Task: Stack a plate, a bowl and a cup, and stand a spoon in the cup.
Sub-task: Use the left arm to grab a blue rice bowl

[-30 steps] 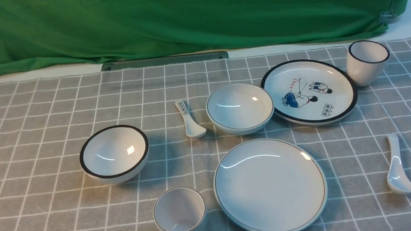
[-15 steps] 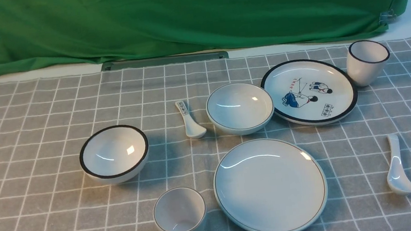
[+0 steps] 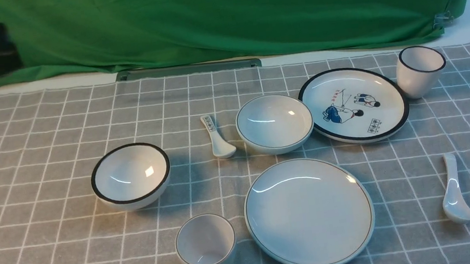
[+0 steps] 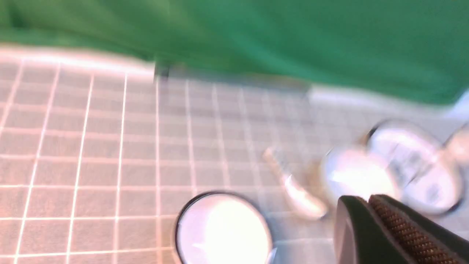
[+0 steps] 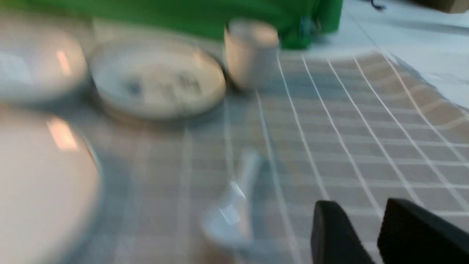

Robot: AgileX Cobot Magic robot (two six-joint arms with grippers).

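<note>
Landmark: the plain plate (image 3: 309, 212), flat on the checked tablecloth (image 3: 51, 244), near the robot's edge. Nothing is stacked yet.

- Plain bowl (image 3: 274, 122): just beyond the plate, apart from it, upright.
- Plain cup (image 3: 206, 245): just left of the plate, close but not touching, upright, empty.
- Plain spoon (image 3: 453, 192): well right of the plate, lying flat, handle pointing away from the robot.
- Look-alikes: black-rimmed bowl (image 3: 131, 175) beyond-left of the plate. Printed spoon (image 3: 217, 138) and cartoon plate (image 3: 353, 104) beyond it.

Handling (judgement): all are glazed ceramic, so stiff, slick and liable to chip if they knock together. The plate sits low and is probably best left as the base. Bowl and cup should take a pinch over the rim, one finger inside and one outside. The spoon is light and should be gripped across its handle so the scoop end goes down into the cup.

Views: the front view gives the whole layout but not the right gripper, and the left one only as a dark blur far beyond-left of the plate. The left wrist view, blurred, shows the left gripper (image 4: 368, 201) with its fingers pressed together and nothing between them. The right wrist view, also blurred, shows the right gripper (image 5: 361, 211) with a moderate gap between its fingers. It is empty, with the plain spoon lying near.
</note>
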